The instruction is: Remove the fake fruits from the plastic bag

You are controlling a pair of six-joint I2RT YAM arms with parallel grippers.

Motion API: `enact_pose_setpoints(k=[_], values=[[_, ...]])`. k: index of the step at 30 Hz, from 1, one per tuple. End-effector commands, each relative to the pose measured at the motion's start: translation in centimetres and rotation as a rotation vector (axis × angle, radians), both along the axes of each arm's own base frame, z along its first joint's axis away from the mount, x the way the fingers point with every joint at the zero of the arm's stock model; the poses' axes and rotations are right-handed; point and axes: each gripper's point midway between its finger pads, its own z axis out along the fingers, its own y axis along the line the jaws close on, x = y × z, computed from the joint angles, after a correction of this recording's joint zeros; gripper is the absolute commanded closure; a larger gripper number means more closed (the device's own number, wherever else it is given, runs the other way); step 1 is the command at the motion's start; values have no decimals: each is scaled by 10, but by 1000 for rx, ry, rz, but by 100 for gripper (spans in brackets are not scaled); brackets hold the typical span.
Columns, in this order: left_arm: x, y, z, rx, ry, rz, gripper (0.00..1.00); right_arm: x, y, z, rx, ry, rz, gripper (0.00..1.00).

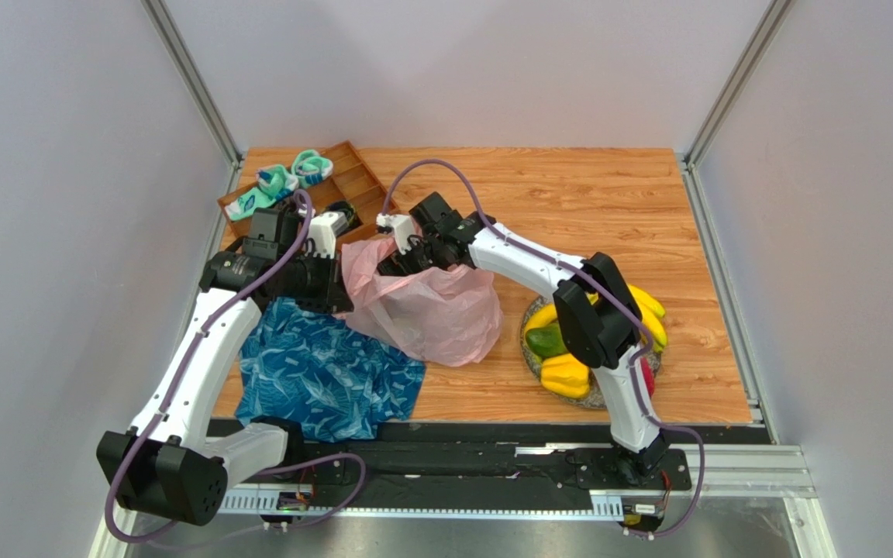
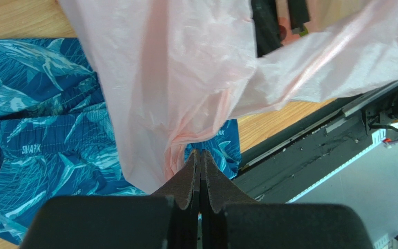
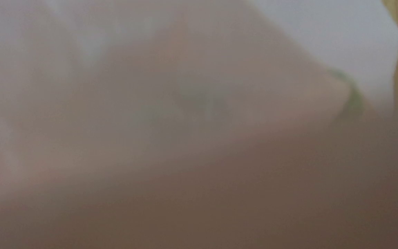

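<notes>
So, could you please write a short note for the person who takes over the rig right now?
Left gripper: shut on a fold of the bag.
Right gripper: at the bag's mouth. Its camera shows only blur, but the gripper is open.
Fruits: several lie in a pile right of the bag.
Done: those are out.
Left: check whether the bag holds more; the pictures do not tell.

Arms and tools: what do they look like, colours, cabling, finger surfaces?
The left arm and right arm have white shells with black joints. A purple cable runs along each. The left tool is black, its fingers tapering to dark, rough-textured tips. No markings visible.
</notes>
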Motion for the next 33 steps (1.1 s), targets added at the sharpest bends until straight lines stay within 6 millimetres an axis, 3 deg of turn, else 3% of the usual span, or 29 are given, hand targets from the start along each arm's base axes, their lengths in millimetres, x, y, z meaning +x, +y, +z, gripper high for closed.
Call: enact_pose_setpoints(k=[1,8,10,11,13,14,18,19,22,26,29,32,33], values=[[1,-9,24,-63,-67,-30,100,9,24,0,30,6,-88,0],[-3,-11,23,-79,-65,-42,100,-5,38,-31,-7,29,-56,7],[-3,-11,24,-79,-70,-41,100,-4,35,-36,-28,21,-70,16],[-3,-11,24,-78,-73,-40,100,-2,33,-37,-34,16,-74,30],[-2,-10,23,-75,-72,-38,100,2,27,-30,-43,-6,-74,42],[-2,-11,23,-76,-76,-40,100,4,27,-22,-36,-23,-63,52],[6,-11,25,-68,-94,-48,100,9,2,13,-35,-107,-21,67],[9,-11,26,-65,-102,-52,100,13,-7,39,-9,-153,-24,67],[24,-13,32,-70,-124,-47,100,13,-28,63,-11,-264,11,70],[44,-22,46,-98,-164,-61,100,9,-51,116,23,-453,62,74],[56,-27,51,-113,-182,-76,100,7,-61,128,59,-468,71,76],[67,-25,53,-91,-194,-80,100,14,-71,151,132,-468,19,77],[69,-25,56,-87,-204,-79,100,15,-75,167,190,-448,2,76]])
